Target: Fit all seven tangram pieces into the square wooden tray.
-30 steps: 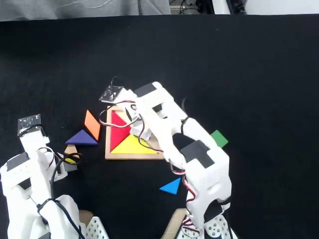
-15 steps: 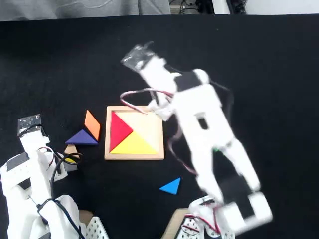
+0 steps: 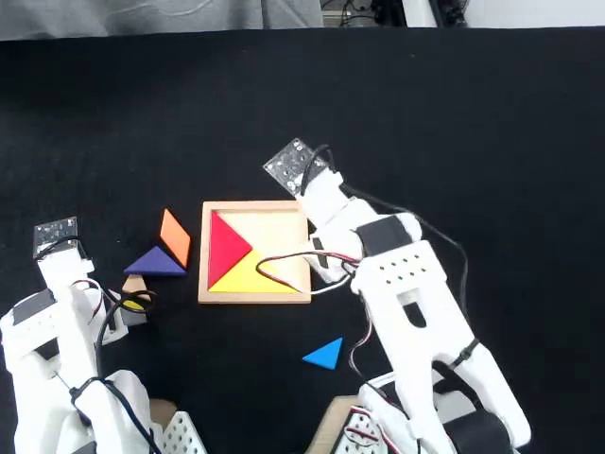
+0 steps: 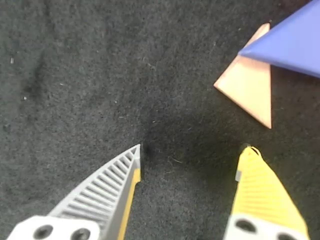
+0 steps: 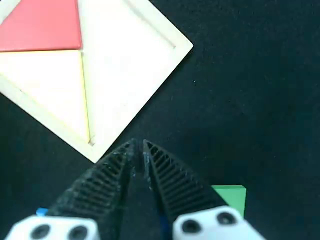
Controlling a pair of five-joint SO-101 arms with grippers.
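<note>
1. Black table [image 3: 492, 142]; grey fabric [image 3: 142, 14] along the top edge.
2. Wooden tray [image 3: 255, 298], centre, holds the red triangle [image 3: 227, 246] and yellow triangle [image 3: 248, 276].
3. Orange piece [image 3: 174, 236] and purple triangle [image 3: 154, 263] lie left of the tray; blue triangle [image 3: 325, 355] lies below it.
4. Right arm covers the tray's right edge; right gripper [image 5: 139, 145] closed, empty.
5. Left gripper [image 4: 192, 150] open, empty, lower left.

White arms, loose cables

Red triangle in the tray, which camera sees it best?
The high view: the red triangle lies whole in the tray, touching the yellow triangle. The right wrist view catches part of the triangle, cut by the picture's edge. The left wrist view faces the mat elsewhere.
</note>
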